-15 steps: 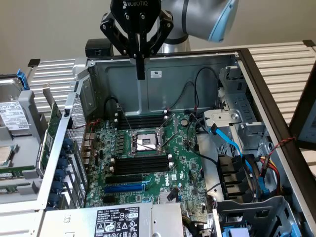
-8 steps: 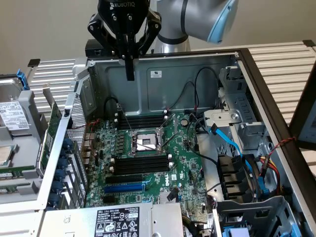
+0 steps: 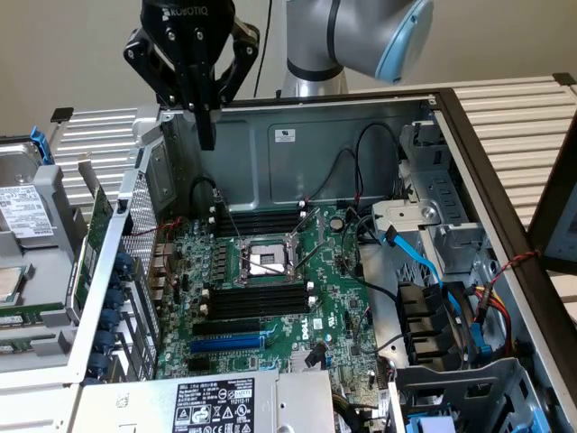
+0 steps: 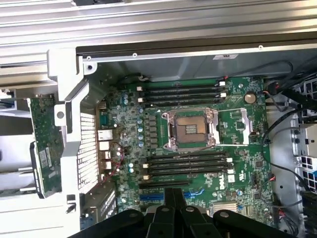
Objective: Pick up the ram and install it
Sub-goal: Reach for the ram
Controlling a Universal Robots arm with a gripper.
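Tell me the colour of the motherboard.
The motherboard is green, best seen in the wrist view.

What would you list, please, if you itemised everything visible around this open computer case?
open grey metal computer case: one, grey, centre.
large green motherboard: one, green, inside the case.
square silver processor socket: one, silver, mid-board.
long black memory slots: two banks, black, flanking the socket.
long blue expansion slot: one, blue, beside one bank.
thin green ram sticks with white labels: two, green, outside the case, exterior view's left.
blue flat cable: one, blue, exterior view's right.
black gripper: one, black, above the case, jaws shut, empty.
grey robot arm: one, grey and blue, behind the case.
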